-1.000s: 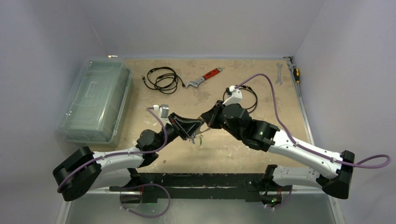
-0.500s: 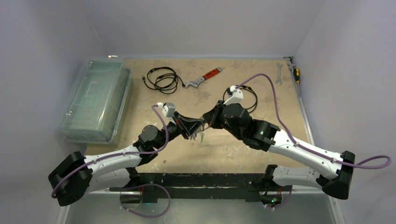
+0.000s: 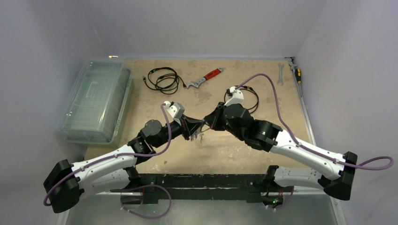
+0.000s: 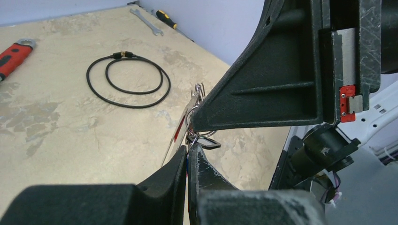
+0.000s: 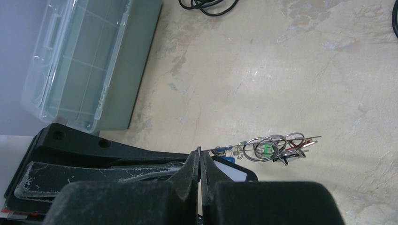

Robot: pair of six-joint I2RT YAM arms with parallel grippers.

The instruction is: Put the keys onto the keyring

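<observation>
Both grippers meet above the middle of the table. My right gripper [image 5: 199,153] is shut on the rim of the keyring [image 5: 309,138], a thin grey hoop seen edge-on. Small wire rings and keys [image 5: 265,149] with green and red tags hang on it. From above, the keys [image 3: 201,137] dangle just below the two fingertips. My left gripper [image 4: 189,149] is shut, with a thin blue edge of a key between its fingers. It sits right under the right gripper's tip. A dark tag [image 4: 206,143] hangs beside it.
A clear plastic box [image 3: 96,101] stands at the left edge. A black cable coil [image 3: 163,78] and a red-handled wrench [image 3: 204,78] lie at the back. Another cable loop [image 3: 248,98] lies behind the right wrist. A spanner [image 3: 280,74] and screwdriver [image 3: 296,71] lie far right.
My left gripper has closed and its wrist has rolled and pushed a little forward toward the right gripper. The right arm has barely moved.
</observation>
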